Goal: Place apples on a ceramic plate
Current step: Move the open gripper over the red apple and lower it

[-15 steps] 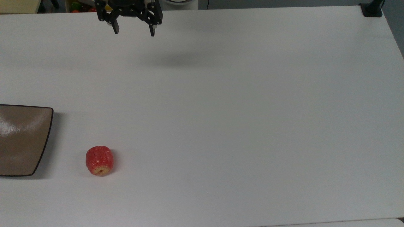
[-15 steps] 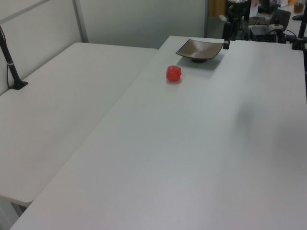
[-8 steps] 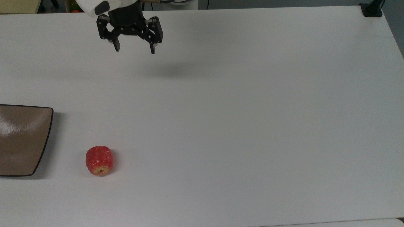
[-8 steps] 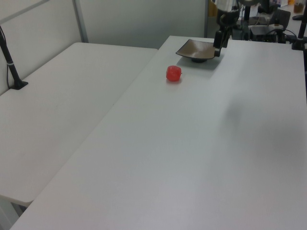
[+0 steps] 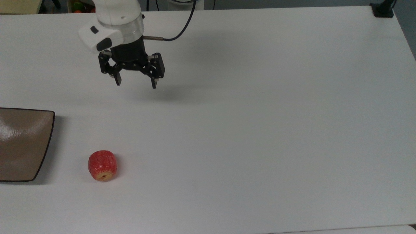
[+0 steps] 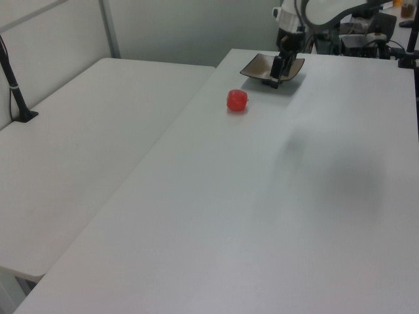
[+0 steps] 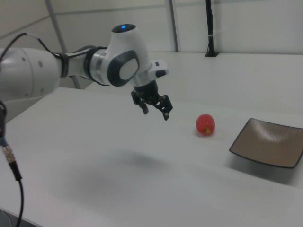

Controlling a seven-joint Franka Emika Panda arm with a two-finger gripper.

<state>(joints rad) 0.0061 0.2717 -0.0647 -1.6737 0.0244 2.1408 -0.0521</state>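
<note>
In the top view, the ceramic plate [image 5: 22,143] sat at the worktop's [image 5: 260,130] left edge. The apple [image 5: 102,165] lay on the worktop just to the right of the plate, apart from it, its yellowish end facing the near edge. Farther back from the apple, the hand [image 5: 136,82] hung above the worktop, fingers spread and holding nothing.

No readable text, labels, brands, numbers or signs for you to note in any view.
</note>
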